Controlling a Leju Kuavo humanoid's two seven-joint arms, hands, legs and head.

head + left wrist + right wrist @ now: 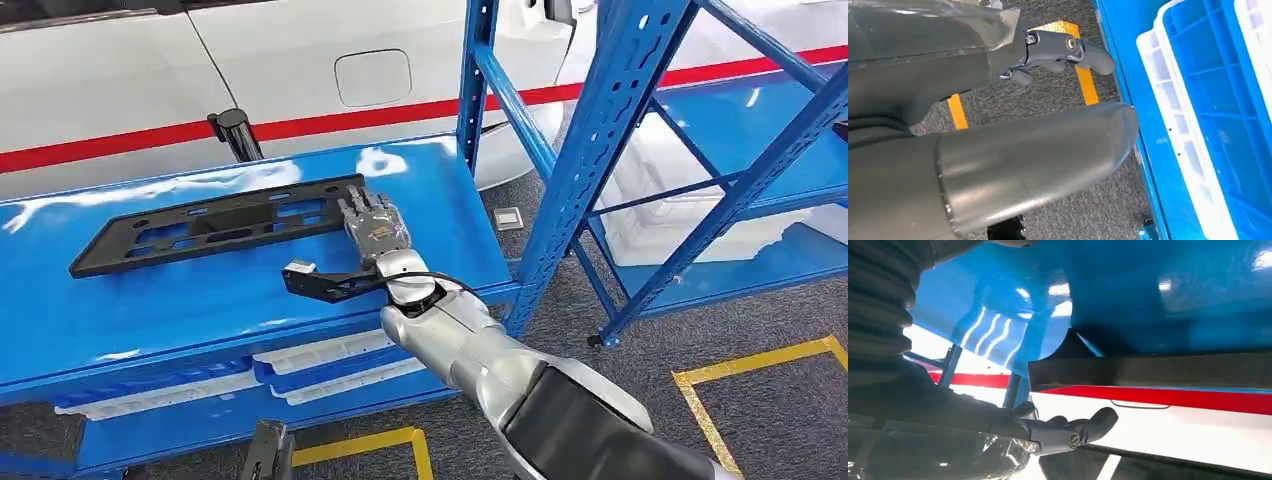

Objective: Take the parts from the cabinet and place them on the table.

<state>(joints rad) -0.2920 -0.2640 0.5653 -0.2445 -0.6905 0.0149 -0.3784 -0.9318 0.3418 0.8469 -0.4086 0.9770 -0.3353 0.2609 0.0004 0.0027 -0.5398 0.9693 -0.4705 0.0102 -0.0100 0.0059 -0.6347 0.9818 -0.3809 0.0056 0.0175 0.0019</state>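
A long black plastic part [215,222] with several cut-outs lies flat on the glossy blue table [120,310]. My right hand [375,228] rests at the part's right end, fingers stretched out over its edge and spread, gripping nothing. In the right wrist view the part [1153,369] shows edge-on against the blue top, with my thumb [1088,427] apart from it. My left hand [1063,50] hangs beside the table over the carpet, fingers loose and holding nothing.
A blue steel rack [640,150] stands right of the table with white foam [690,220] on its low shelf. White and blue trays [330,365] sit under the table. A white car with a red stripe [330,122] is behind. Yellow tape [760,365] marks the carpet.
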